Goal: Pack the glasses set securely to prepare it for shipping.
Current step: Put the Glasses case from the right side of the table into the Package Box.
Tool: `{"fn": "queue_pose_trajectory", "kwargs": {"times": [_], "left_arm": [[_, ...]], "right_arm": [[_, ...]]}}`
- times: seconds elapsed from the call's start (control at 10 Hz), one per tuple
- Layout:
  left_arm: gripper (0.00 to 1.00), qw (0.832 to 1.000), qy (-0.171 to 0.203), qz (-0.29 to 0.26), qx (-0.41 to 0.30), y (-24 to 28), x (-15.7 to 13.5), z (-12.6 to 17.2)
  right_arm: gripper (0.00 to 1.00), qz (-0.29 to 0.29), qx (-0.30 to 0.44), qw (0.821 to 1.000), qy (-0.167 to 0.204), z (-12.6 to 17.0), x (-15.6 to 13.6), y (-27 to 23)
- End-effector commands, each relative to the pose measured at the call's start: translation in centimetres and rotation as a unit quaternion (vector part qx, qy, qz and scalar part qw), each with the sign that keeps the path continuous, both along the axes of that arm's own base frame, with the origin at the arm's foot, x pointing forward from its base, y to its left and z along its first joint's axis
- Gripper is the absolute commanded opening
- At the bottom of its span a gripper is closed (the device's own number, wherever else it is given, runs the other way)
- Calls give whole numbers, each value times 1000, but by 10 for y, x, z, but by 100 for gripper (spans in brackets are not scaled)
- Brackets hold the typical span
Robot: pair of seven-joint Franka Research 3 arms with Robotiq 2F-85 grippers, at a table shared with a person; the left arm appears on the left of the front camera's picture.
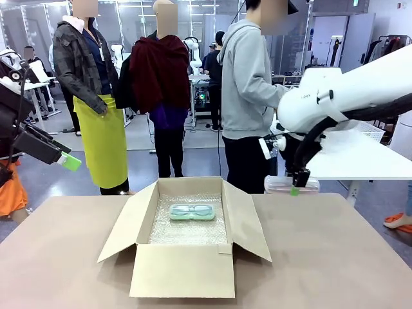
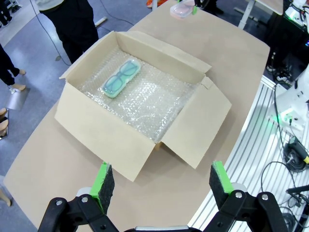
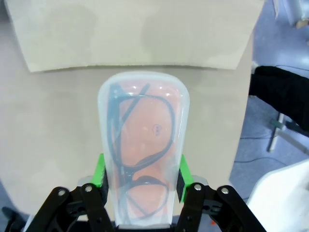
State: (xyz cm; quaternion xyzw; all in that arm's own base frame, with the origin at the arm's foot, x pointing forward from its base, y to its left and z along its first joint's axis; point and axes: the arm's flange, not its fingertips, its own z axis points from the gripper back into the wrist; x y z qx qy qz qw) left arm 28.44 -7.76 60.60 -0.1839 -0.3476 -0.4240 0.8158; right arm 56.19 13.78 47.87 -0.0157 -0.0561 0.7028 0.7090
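Fingers (image 3: 100, 173) of our right gripper (image 3: 141, 175) clamp the clear pinkish case (image 3: 143, 121) (dark glasses inside) at the table's (image 1: 335, 257) far edge, two o'clock from the cardboard box (image 1: 183, 273). Inside it, on bubble wrap (image 1: 187, 233), the mint green case (image 1: 192, 212) lies toward twelve. Our left gripper (image 2: 161, 180) is spread wide and holds nothing.

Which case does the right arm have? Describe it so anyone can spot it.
Start at the open cardboard box in the middle of the table, then look past its right flap to the table's far edge. There the right gripper clamps a clear pinkish case with dark-framed glasses inside. The mint green case, its only lookalike, lies on bubble wrap inside the box.
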Motion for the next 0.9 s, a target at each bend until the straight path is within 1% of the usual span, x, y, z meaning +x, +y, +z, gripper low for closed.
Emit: {"fn": "queue_pose_trajectory", "kwargs": {"times": [0.0, 0.1, 0.3, 0.5, 0.7, 0.8], "left_arm": [[100, 1000, -2, -3, -2, 1, -1, 1], [100, 1000, -2, -3, -2, 1, -1, 1], [100, 1000, -2, -3, -2, 1, -1, 1], [100, 1000, -2, -3, -2, 1, -1, 1], [100, 1000, -2, -3, -2, 1, -1, 1], [100, 1000, -2, -3, -2, 1, -1, 1]], "right_arm": [[63, 4, -18, 1000, 4, 29, -7, 45], [63, 4, -33, 999, 4, 35, -10, 67], [63, 5, -19, 1000, 11, 39, -16, 115], [63, 16, -10, 1000, -4, 28, -21, 175], [63, 27, -8, 1000, -8, 10, -19, 214], [63, 46, -12, 999, -6, -1, -15, 235]]}}
